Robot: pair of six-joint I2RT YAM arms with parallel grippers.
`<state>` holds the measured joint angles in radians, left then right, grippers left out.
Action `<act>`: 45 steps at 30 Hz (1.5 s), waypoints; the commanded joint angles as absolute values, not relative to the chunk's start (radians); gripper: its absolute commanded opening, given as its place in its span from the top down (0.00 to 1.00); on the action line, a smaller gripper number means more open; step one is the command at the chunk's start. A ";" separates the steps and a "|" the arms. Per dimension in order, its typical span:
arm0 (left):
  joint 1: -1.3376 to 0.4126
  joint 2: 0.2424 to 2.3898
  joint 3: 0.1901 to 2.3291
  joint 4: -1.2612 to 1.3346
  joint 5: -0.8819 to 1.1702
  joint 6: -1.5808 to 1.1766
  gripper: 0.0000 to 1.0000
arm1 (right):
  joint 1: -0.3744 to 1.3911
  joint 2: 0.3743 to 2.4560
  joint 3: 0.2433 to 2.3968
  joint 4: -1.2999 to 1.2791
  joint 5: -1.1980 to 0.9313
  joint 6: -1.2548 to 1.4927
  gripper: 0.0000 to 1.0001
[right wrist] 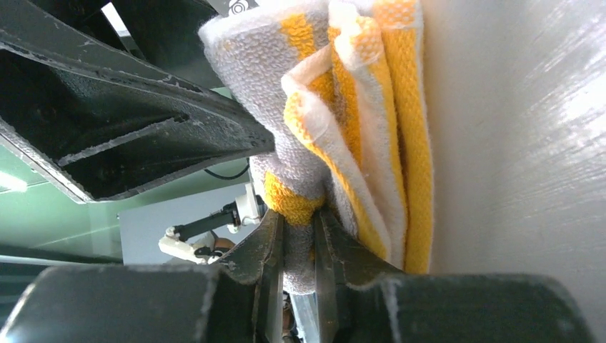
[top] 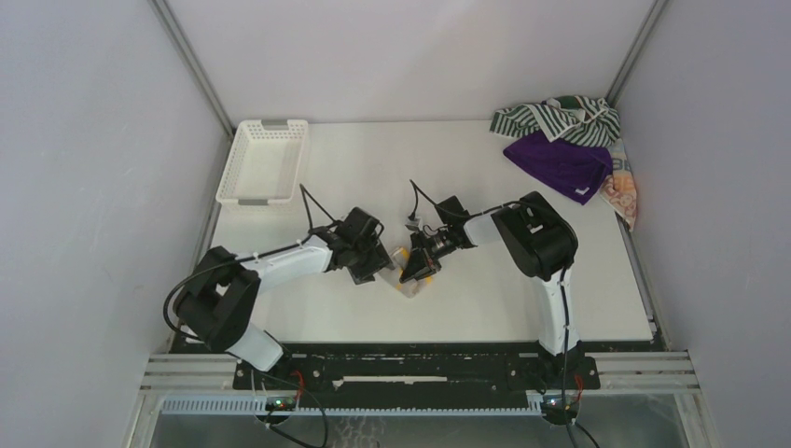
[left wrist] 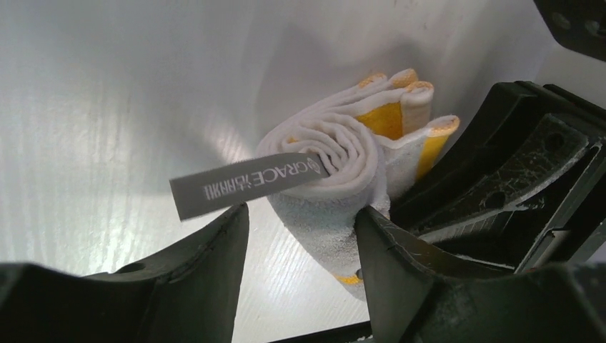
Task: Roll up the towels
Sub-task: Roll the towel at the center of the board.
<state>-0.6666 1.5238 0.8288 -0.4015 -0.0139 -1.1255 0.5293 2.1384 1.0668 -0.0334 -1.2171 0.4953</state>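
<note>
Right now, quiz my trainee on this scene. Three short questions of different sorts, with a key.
1. True or false: the right pincer is shut on the yellow-and-white terry towel.
2. In the top view, the solid purple soft towel lies: A) near left; B) far right; C) centre.
3. Fill in: the grey fabric label sticking out of the rolled yellow-and-white towel reads "____".

Key: 1 true; 2 B; 3 GRACE.
</note>
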 commanded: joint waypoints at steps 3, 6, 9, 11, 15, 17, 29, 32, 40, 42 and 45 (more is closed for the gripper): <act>-0.704 1.586 0.856 -0.397 -0.027 -1.125 0.43 | 0.540 2.119 1.029 -0.086 -0.998 0.446 0.80; -0.710 1.586 0.837 -0.395 -0.033 -1.127 0.49 | 0.540 2.064 1.037 -0.095 -0.981 0.436 0.70; -0.710 1.588 0.829 -0.396 -0.038 -1.126 0.51 | 0.539 1.998 1.051 -0.129 -0.957 0.419 0.63; -0.710 1.588 0.827 -0.396 -0.038 -1.124 0.51 | 0.536 1.952 1.054 -0.140 -0.947 0.416 0.61; -0.710 1.588 0.824 -0.397 -0.041 -1.123 0.51 | 0.532 1.855 1.053 -0.179 -0.892 0.401 0.61; -0.710 1.587 0.824 -0.396 -0.041 -1.121 0.51 | 0.532 1.831 1.055 -0.194 -0.852 0.391 0.61; -0.712 1.563 0.826 -0.378 -0.033 -1.066 0.52 | 0.560 2.028 1.145 -0.253 -0.721 0.359 0.76; -0.713 1.565 0.828 -0.379 -0.023 -1.038 0.52 | 0.558 2.071 1.205 -0.307 -0.676 0.330 0.76; -0.715 1.568 0.856 -0.409 -0.044 -0.975 0.52 | 0.538 2.105 1.334 -0.415 -0.589 0.263 0.76; -0.716 1.567 0.868 -0.429 -0.067 -0.965 0.52 | 0.538 2.074 1.335 -0.424 -0.572 0.244 0.76; -0.715 1.583 0.880 -0.454 -0.081 -0.987 0.52 | 0.568 1.975 1.309 -0.446 -0.508 0.207 0.73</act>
<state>-0.6975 1.5635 0.8532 -0.3511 -0.0532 -1.0279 0.5529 2.0754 1.3144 -0.4683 -0.7391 0.3130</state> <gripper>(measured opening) 0.485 0.246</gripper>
